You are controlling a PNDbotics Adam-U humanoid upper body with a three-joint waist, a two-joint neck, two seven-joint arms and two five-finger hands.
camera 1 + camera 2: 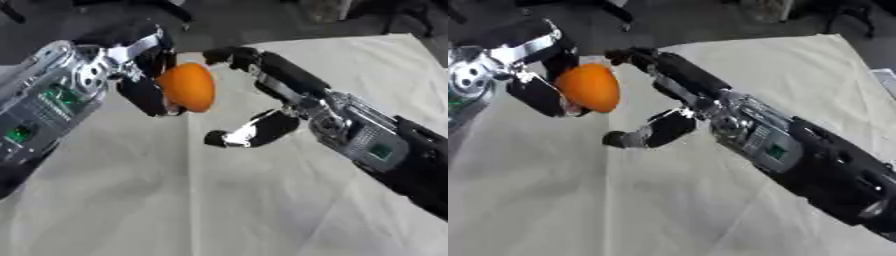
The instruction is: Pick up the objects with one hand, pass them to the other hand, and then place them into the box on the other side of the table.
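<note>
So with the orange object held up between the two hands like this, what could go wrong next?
1. The left hand holds the orange object above the table; the right hand is open beside it and not closed on it. Releasing early could drop it.
2. It looks round, so it might roll away.
3. No box is in view, so the placement spot is unconfirmed.

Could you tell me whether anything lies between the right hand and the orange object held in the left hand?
Nothing: in the left eye view, only bare cloth shows between the open right hand and the orange object.

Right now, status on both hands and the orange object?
Left robot hand shut on orange object, held above table. Right robot hand open beside it, fingers spread. Nothing between them.
</note>
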